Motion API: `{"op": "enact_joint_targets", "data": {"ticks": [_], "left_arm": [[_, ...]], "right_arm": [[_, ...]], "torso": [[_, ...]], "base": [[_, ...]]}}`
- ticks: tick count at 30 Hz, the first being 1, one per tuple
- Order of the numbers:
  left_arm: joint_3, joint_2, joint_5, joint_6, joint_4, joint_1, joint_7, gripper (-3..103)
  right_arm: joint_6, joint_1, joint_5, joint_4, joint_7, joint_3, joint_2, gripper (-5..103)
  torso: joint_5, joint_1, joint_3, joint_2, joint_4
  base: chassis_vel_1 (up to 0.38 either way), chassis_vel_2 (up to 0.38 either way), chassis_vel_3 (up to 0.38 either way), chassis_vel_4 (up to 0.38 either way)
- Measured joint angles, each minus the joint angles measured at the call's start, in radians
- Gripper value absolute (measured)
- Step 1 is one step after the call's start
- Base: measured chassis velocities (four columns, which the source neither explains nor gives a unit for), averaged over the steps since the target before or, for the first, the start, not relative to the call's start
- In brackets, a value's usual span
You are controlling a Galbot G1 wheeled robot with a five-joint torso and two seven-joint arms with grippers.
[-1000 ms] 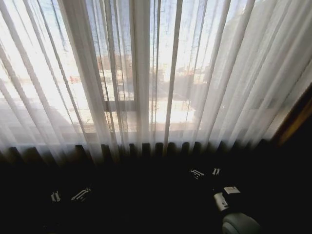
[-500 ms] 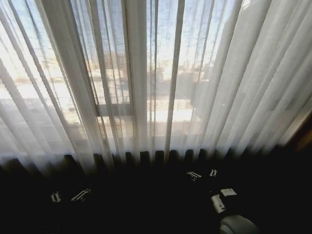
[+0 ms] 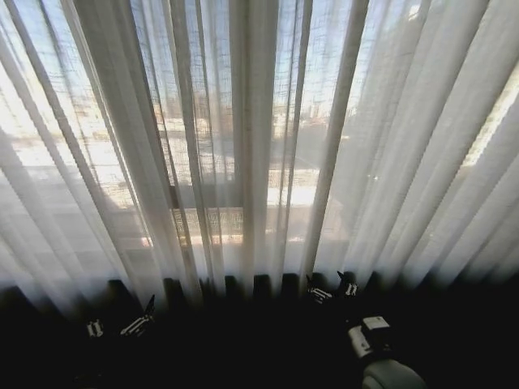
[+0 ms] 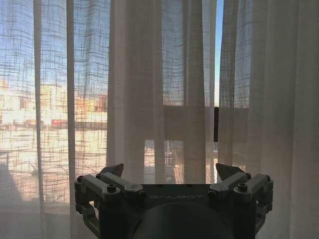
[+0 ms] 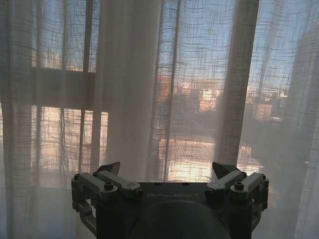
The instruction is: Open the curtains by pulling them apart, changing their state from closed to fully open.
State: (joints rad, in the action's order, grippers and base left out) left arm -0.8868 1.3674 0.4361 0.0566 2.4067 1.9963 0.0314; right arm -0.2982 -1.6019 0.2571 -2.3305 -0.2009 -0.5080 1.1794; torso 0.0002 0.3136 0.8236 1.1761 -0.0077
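Head view showed the sheer white pleated curtains (image 3: 259, 138) drawn closed; left gripper (image 4: 169, 172) and right gripper (image 5: 167, 169) faced them, fingers spread wide, holding nothing.

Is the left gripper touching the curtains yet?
Cannot tell. In the left wrist view the left gripper is open with the curtains hanging beyond its fingertips, but depth is unclear, so no plain gap or contact shows.
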Motion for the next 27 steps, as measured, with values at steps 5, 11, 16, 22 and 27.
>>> {"op": "enact_joint_targets", "data": {"ticks": [5, 11, 16, 22, 27], "left_arm": [[0.003, -0.002, -0.003, -0.001, -0.001, -0.001, 0.000, 100], [0.003, -0.003, -0.006, -0.003, -0.003, -0.005, -0.004, 100], [0.003, 0.001, -0.011, -0.004, -0.004, -0.005, -0.005, 100], [0.003, 0.010, -0.024, -0.007, 0.000, -0.005, -0.006, 100], [0.001, 0.026, -0.036, -0.009, 0.016, 0.004, -0.006, 100]], "right_arm": [[0.001, 0.000, -0.004, 0.004, 0.001, 0.011, 0.005, 100], [0.014, -0.003, -0.007, 0.007, 0.008, 0.026, 0.003, 100], [0.014, -0.008, -0.004, 0.001, 0.004, 0.048, -0.003, 100], [-0.007, 0.004, 0.040, 0.005, -0.025, 0.108, -0.001, 100], [-0.015, 0.075, 0.086, 0.054, -0.033, 0.144, 0.005, 100]], "torso": [[-0.0002, 0.000, 0.000, 0.000, -0.0001], [0.0001, 0.001, 0.000, -0.001, 0.0001], [-0.0010, 0.002, 0.000, -0.001, -0.0002], [0.0010, -0.001, -0.001, 0.001, -0.0001], [0.0006, -0.001, 0.000, 0.000, 0.0000]], "base": [[0.061, 0.637, -0.056, -0.633], [0.102, 0.564, -0.110, -0.560], [0.057, 0.179, -0.042, -0.257], [0.000, -0.044, 0.001, 0.044], [-0.008, -0.065, 0.009, 0.101]]}}
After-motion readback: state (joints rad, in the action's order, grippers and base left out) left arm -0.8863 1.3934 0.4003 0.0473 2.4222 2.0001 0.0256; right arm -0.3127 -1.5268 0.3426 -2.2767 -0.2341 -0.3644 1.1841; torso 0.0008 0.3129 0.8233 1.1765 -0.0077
